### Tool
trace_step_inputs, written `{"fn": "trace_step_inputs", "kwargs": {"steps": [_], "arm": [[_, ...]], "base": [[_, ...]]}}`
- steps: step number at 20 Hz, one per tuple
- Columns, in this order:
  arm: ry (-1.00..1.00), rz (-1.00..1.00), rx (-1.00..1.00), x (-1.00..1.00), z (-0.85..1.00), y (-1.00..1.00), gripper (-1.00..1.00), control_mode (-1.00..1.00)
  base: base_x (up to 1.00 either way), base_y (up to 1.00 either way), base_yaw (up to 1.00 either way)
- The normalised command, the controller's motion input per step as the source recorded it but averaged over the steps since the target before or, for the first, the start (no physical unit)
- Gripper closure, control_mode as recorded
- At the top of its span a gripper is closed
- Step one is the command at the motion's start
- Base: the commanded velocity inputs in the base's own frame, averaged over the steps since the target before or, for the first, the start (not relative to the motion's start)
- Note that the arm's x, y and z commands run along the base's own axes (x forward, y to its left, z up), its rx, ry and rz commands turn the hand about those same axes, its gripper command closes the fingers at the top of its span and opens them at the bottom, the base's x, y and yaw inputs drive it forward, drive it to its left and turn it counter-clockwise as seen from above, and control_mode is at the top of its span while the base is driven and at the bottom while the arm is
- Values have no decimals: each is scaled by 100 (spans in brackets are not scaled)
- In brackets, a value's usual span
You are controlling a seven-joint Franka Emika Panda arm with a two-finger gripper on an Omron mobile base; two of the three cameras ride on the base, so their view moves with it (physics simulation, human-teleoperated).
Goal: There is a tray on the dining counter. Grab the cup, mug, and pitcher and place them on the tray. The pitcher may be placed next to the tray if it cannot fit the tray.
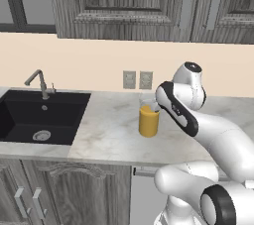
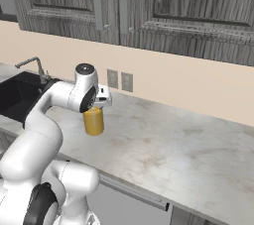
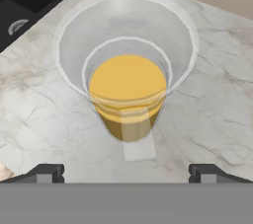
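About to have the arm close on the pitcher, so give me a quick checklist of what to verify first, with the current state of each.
1. Gripper open: ok, fingertips stand wide apart in the hand view.
2. Pitcher centred between the fingertips: ok.
3. Pitcher upright on the worktop, juice level: ok.
4. Gripper low enough to clamp the walls: not ok, it sits above the rim looking down.
5. Nothing crowding the pitcher: ok, the sink lies well aside.
6. Tray free to receive it: cannot tell.
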Motion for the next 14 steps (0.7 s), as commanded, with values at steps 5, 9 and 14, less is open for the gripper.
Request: {"fn": "trace_step_inputs", "kwargs": {"steps": [5, 9, 14], "arm": [[3, 0, 0, 28, 0, -4, -100, -100], [3, 0, 0, 14, 0, 0, -100, -100], [5, 0, 0, 16, -2, 0, -100, -100]], "base": [[0, 0, 0], [0, 0, 0], [0, 0, 0]]}}
